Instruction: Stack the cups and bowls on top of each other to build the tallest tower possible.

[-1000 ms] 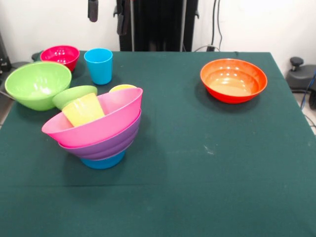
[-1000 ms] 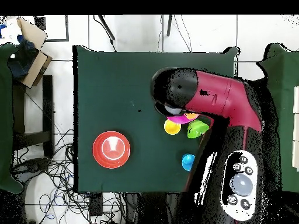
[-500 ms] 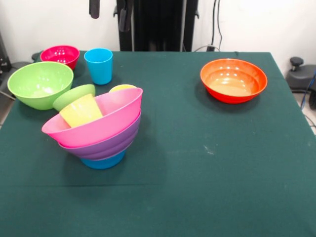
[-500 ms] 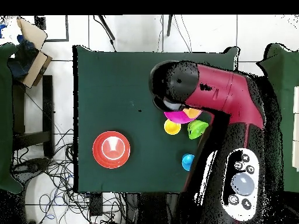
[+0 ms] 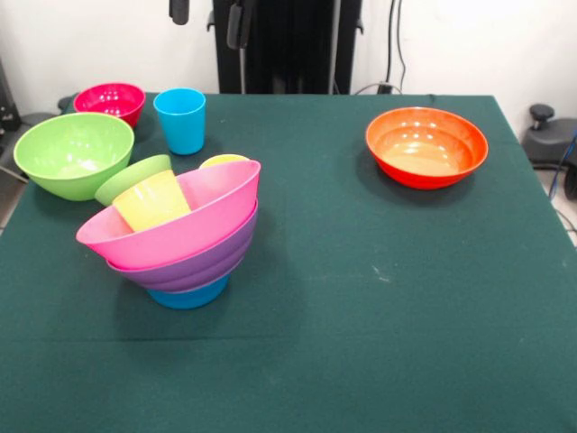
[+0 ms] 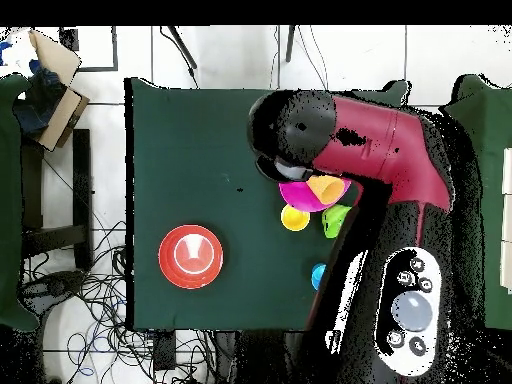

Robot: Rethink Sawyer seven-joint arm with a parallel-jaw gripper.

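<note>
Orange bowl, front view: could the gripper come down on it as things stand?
Probably yes. The orange bowl sits alone and upright on the table, nothing over or beside it. The gripper is raised high above the table, close to the pink bowl pile.

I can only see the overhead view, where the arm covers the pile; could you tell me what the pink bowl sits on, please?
Observer: The pink bowl sits tilted in the purple bowl, which rests on the mid blue bowl.
Operator: Is the pale yellow cup upright?
Observer: No, the pale yellow cup lies tilted inside the pink bowl.
Operator: And the big lime green bowl?
Observer: The big lime green bowl stands on the table, apart from the pink bowl, not stacked.
</note>
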